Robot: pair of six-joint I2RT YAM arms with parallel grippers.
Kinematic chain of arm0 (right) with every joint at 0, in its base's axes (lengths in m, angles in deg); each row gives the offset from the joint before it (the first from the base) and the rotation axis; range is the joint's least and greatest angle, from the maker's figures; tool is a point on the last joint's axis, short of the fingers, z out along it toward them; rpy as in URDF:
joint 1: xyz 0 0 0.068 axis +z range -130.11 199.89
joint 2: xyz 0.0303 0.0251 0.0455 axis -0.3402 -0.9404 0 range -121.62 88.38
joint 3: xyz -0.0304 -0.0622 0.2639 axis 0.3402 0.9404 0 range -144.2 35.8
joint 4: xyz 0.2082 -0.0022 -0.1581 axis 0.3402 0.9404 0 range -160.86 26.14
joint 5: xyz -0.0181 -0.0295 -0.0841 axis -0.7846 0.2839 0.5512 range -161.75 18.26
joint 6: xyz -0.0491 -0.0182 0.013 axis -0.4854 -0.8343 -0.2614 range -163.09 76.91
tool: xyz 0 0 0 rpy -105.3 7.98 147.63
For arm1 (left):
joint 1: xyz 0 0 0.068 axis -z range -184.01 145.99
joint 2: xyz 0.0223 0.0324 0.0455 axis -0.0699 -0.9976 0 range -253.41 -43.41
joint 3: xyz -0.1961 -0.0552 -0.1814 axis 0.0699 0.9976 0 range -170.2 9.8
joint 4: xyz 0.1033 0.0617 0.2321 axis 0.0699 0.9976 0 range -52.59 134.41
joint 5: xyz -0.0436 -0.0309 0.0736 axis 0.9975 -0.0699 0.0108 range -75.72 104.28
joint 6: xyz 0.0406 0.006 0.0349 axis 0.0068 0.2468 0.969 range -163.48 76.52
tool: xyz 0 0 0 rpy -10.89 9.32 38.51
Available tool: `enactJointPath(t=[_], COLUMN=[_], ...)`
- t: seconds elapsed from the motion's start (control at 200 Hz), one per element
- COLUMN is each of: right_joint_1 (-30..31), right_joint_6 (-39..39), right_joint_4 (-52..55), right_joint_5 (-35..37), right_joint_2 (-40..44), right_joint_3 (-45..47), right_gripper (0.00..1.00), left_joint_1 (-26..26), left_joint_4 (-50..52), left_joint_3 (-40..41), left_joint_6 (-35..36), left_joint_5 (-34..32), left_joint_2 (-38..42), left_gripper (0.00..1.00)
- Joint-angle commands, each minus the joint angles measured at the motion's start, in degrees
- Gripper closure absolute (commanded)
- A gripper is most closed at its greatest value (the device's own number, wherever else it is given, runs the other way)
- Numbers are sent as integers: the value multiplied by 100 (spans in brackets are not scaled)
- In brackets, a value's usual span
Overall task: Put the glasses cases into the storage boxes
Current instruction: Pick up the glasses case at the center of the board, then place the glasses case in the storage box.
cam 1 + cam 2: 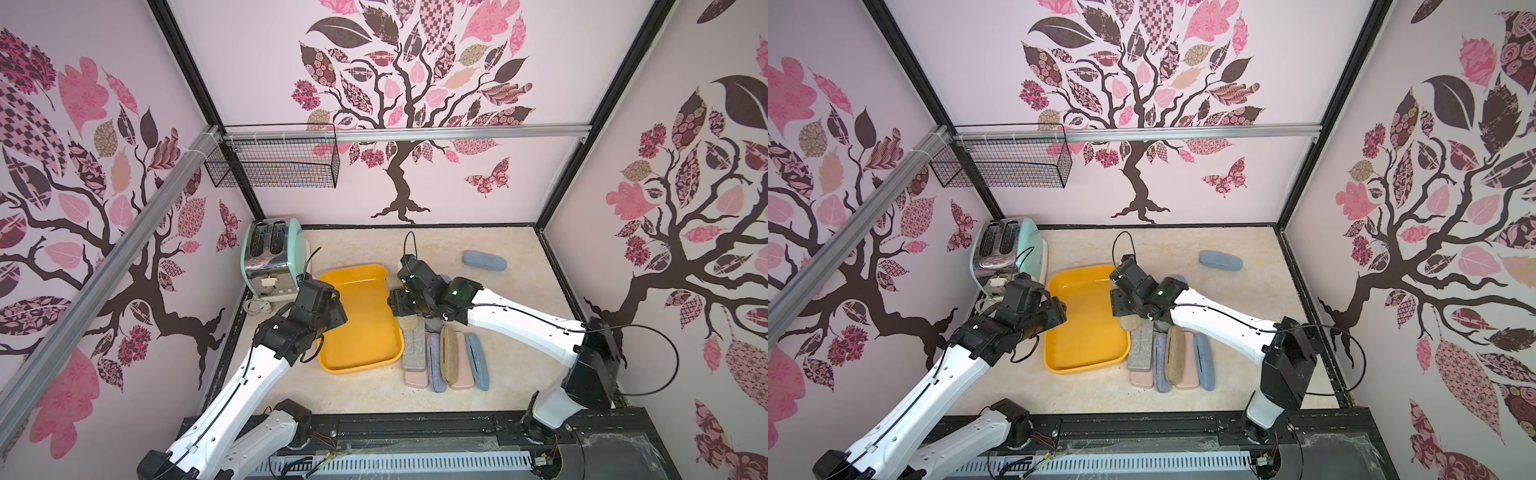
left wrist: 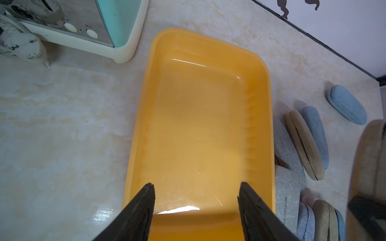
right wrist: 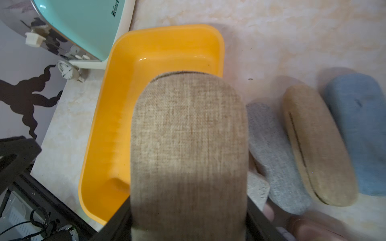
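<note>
Tray [image 1: 361, 328] empty so far; right gripper [image 3: 188, 212] clasps a tan case [image 3: 188, 129] at its 3 o'clock rim; left gripper [image 2: 196, 184] gapes, holding nothing (over the tray); other cases [image 1: 449, 357] lie beyond, one blue case [image 1: 484, 260] at 1 o'clock.

- Tray [image 1: 361, 328]: interior bare, open from above, frame centre.
- Left gripper [image 2: 196, 184] overhangs its left rim, jaws apart; right gripper [image 3: 189, 200], gripping tan case [image 3: 188, 129], overhangs its right rim.
- Toaster [image 1: 272, 259] stands close at the tray's upper-left corner.
- Row of cases [image 1: 435, 361] crowds the tray's right side, lower centre.
- Floor [image 1: 449, 245] bare at upper right, save one blue case [image 1: 484, 260], and below the tray.
</note>
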Motion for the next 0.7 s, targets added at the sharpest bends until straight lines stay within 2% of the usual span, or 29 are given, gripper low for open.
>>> enactJointPath(t=[0.0, 0.3, 0.52, 0.695], right_joint_1=[172, 193, 219, 245], right_joint_6=[356, 454, 995, 1431], right_joint_4=[-156, -549, -669, -399], right_joint_5=[-11, -260, -117, 296], right_joint_2=[-388, -1066, -1848, -2185], right_joint_3=[98, -229, -418, -352], right_gripper=[40, 39, 39, 38], left_joint_1=[-25, -36, -104, -514], left_joint_4=[-50, -39, -61, -174], left_joint_3=[237, 395, 537, 710], left_joint_6=[-151, -245, -335, -369], left_joint_5=[16, -99, -232, 234], left_joint_2=[178, 136, 44, -143], left_gripper=[33, 33, 33, 33])
